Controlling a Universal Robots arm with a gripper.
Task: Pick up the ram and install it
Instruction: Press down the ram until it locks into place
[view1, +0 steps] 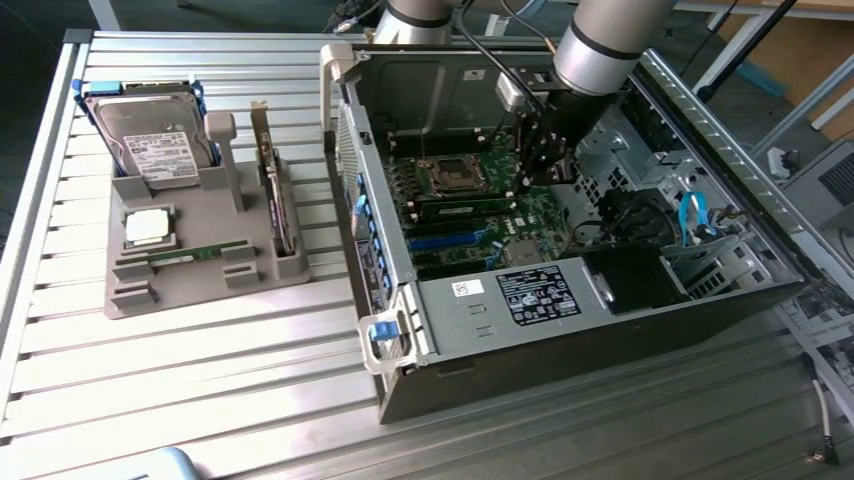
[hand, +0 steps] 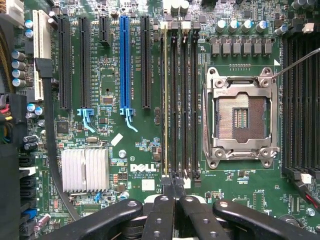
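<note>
The ram (hand: 165, 100) stands edge-on in a memory slot between the expansion slots and the empty CPU socket (hand: 241, 117) in the wrist view. The fingers (hand: 161, 210) are pressed together, gripping nothing, with their tips right at the slot ends. The exterior view adds the open case (view1: 534, 330) on the surface (view1: 200, 380) — plus another green stick (view1: 198, 254) lying in the gray tray (view1: 200, 290).

Grey cylindrical robot arm (view1: 607, 45): cut off, twelve o'clock, exterior view.
Pale blue rounded object (view1: 150, 465): cut off, seven o'clock; unidentifiable.
Black link-armed metal gripper (hand: 175, 184): links cut by wrist-view edge.
</note>
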